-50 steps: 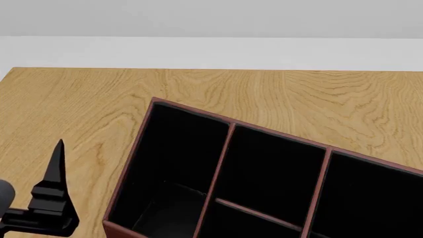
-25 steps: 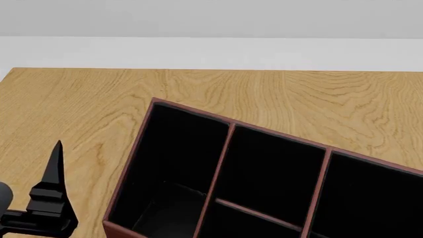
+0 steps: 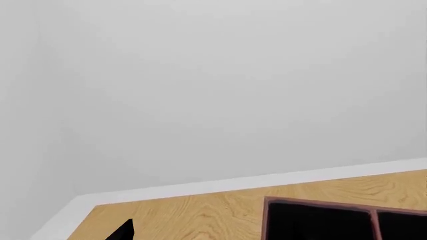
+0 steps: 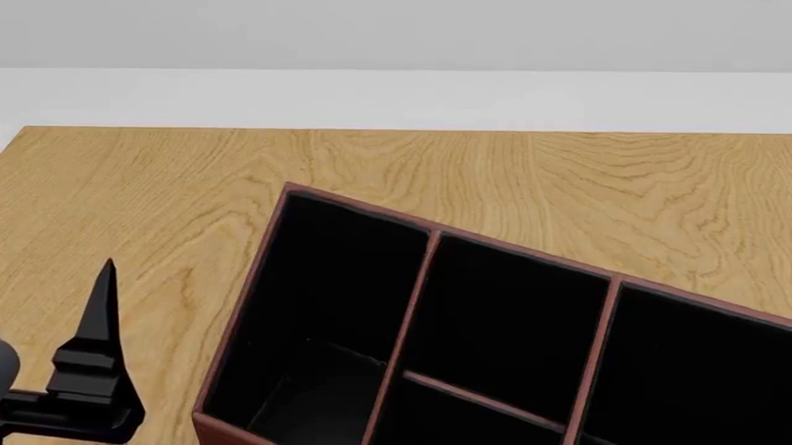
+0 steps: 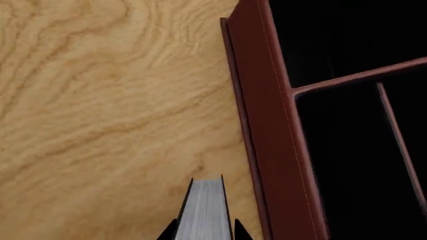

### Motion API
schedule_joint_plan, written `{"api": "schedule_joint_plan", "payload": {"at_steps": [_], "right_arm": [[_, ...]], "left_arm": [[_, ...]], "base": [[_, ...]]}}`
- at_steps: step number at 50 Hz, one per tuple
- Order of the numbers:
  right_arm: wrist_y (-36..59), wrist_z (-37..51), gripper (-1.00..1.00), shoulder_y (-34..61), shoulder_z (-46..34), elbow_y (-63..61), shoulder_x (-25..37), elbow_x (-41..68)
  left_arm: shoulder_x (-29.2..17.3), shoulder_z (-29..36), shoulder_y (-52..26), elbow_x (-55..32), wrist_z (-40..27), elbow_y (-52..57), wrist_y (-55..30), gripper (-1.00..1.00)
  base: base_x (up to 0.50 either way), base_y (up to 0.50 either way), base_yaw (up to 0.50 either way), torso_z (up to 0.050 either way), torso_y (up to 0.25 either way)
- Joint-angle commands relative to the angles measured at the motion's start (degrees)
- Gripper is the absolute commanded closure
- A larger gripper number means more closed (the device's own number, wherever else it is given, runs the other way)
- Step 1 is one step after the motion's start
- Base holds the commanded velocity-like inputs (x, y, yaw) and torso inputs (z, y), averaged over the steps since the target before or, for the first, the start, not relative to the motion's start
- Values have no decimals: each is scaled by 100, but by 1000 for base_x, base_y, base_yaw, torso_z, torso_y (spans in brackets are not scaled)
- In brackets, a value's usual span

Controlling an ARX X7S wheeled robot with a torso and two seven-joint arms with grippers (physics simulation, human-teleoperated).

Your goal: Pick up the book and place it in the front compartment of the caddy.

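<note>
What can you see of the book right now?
Only the right wrist view shows the book. Its white page edges face the camera, framed by thin black covers on either side. It is slim and sits edge-on between the right gripper's jaws, above the wooden table and just outside the caddy's red-brown outer wall, not yet over a compartment. The rest of it is out of frame.

You find no readable text, label, brand, number or sign on the caddy point(image 4: 409, 306), the book point(image 5: 203, 212) or the table point(image 4: 148, 195).
</note>
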Motion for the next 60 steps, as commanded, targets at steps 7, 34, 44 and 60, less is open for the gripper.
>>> {"api": "schedule_joint_plan", "payload": {"at_steps": [7,34,44,60], "right_arm": [[-675,1281,100,1333,-357,-441,-295,1498],[-2088,1361,100,3043,215,-733,-542,3358],[-2173,1248,100,3622,394,-528,-540,3791],[-1835,1060,100,4584,534,112,-632,4237]], "left_arm": [[-3,56,-73,-14,-8,-30,21,-100],[-84,73,105,101,42,-27,221,-100],[-96,94,98,109,33,-27,248,-100],[-139,81,42,37,-9,-35,261,-100]], "base": [[0,0,0,0,0],[0,0,0,0,0],[0,0,0,0,1],[0,0,0,0,1]]}}
